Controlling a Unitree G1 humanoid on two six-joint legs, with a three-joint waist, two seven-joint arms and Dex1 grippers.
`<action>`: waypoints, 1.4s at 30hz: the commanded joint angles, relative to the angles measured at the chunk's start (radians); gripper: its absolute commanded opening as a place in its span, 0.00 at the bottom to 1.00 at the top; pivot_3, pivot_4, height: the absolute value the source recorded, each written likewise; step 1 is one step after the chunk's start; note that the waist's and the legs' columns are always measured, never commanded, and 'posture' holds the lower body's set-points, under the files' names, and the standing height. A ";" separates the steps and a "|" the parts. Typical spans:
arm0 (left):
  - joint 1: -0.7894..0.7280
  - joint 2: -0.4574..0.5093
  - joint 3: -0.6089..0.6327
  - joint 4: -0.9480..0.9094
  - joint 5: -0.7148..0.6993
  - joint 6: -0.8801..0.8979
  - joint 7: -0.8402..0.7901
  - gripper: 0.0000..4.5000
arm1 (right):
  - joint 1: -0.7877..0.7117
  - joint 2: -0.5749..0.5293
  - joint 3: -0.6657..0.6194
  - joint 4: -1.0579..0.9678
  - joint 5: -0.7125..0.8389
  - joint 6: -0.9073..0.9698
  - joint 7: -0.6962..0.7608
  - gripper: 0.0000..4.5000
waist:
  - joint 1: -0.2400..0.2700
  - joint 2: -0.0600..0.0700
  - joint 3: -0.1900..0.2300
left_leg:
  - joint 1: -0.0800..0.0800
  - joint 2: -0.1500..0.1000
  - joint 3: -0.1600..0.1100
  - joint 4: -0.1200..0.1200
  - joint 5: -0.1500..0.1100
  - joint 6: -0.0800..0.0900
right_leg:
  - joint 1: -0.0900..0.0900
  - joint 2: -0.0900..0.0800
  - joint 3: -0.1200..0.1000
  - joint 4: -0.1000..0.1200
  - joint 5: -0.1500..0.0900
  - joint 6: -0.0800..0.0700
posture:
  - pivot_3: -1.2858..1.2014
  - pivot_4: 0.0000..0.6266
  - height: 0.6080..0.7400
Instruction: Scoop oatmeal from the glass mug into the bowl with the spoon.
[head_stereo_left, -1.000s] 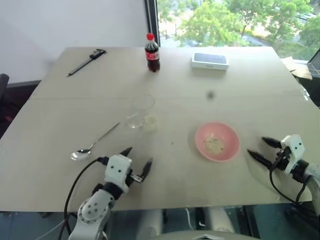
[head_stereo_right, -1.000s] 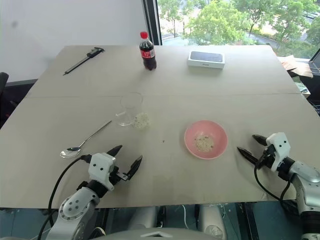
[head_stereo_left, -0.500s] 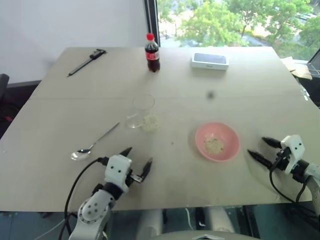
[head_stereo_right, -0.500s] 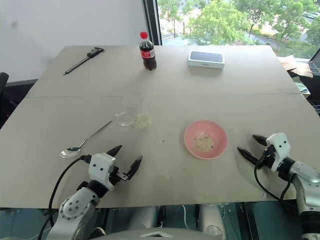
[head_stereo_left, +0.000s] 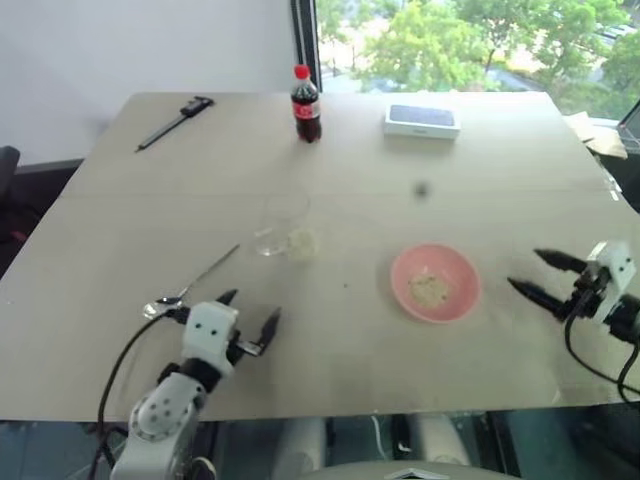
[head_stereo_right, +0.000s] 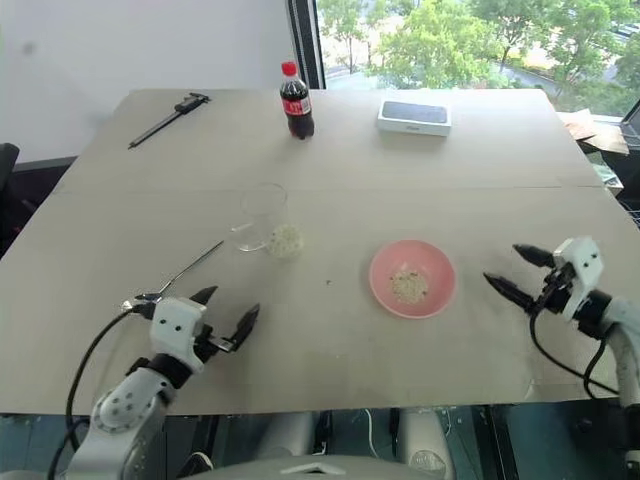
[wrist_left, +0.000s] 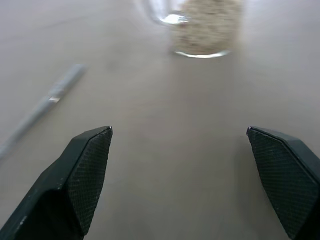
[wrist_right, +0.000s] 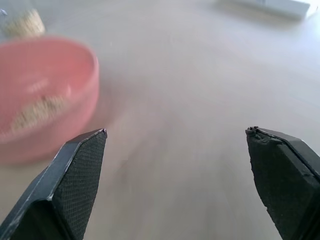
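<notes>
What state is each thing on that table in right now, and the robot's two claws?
glass mug: upright, untouched
oatmeal: some in mug, some in bowl
bowl: upright
spoon: flat on table
cola bottle: upright, capped
left gripper: open, empty
right gripper: open, empty

Left gripper (head_stereo_left: 248, 312), lower left of the frame: fingers spread wide, holding nothing. Right gripper (head_stereo_left: 534, 277), right edge at mid-height: fingers spread wide, holding nothing.
</notes>
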 joint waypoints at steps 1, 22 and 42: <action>-0.053 0.035 0.078 -0.049 -0.013 0.057 0.026 1.00 | -0.004 -0.049 -0.027 -0.167 0.094 0.102 0.025 1.00 | 0.000 0.000 0.000 | 0.000 0.000 0.000 0.000 0.000 0.000 | 0.000 0.000 0.000 0.000 0.000 0.000 | 0.52 0.24 1.00; -0.255 0.298 0.125 0.204 -0.096 0.435 -0.180 1.00 | -0.143 -0.079 0.177 -0.703 0.342 0.446 -0.107 1.00 | 0.000 -0.010 0.006 | -0.001 0.000 0.000 0.000 0.000 0.000 | -0.001 -0.001 -0.001 -0.001 0.002 -0.004 | 0.52 0.24 1.00; -0.180 0.352 0.131 0.287 -0.154 0.629 -0.230 0.01 | -0.133 -0.080 0.163 -0.718 0.365 0.458 -0.173 1.00 | -0.030 0.009 -0.005 | 0.004 0.002 0.000 -0.002 0.000 0.000 | 0.000 0.000 0.004 0.002 0.000 0.000 | 0.52 0.24 1.00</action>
